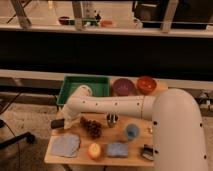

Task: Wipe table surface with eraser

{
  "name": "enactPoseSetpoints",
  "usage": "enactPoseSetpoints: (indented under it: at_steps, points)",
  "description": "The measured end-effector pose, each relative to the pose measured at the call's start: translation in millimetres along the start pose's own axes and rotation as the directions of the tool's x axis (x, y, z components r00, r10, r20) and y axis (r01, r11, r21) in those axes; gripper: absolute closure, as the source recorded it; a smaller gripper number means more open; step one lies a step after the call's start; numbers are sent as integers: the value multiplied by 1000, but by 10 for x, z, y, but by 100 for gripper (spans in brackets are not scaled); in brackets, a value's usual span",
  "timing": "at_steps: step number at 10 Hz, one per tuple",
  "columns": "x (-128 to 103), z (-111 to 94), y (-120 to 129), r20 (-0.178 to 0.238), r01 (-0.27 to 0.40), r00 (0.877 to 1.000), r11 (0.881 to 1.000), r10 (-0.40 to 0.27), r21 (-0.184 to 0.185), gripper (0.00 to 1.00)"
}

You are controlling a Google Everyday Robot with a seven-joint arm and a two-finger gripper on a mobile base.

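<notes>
Gripper (61,121) sits low at the left end of the small light-brown wooden table surface (107,137), at or on the small dark rectangular eraser block (56,123). The wrist covers the contact, so I cannot tell whether the gripper is spread, closed, or pinching the eraser. The eraser lies right at the table's left edge, in front of the green plastic tray (85,85). Risk 1: if the hold is weak or absent, a leftward or downward nudge would likely tip the block off the edge. Risk 2: there is little bare wood. A rightward stroke meets the brown knobbly cluster (91,127) just beside the gripper, then the small metal cup (112,119), which would probably topple or roll. Risk 3: a stroke toward the near edge runs onto the grey-blue folded cloth (65,145), which would bunch and drag. The round orange-yellow object (94,150) and the blue rectangular sponge (117,149) stand near that edge and could be pushed over it. Risk 4: the white forearm spans the table low, so any sweep of the elbow could clip the cup or the small round blue cup (131,131). Judgement: only short strokes in the left patch look safe. Pressing too hard may skid the block out.
</notes>
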Motion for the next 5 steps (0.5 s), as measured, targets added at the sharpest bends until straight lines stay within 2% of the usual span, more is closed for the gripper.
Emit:
enactPoseSetpoints:
  at_steps: [1, 2, 5]
  points:
    - [-3, 1, 0, 0, 0, 1000, 1000, 0, 0, 23]
    - [-4, 2, 0, 0, 1, 1000, 1000, -1, 0, 20]
    - [-6, 8, 3, 1, 1, 1000, 1000, -1, -1, 20]
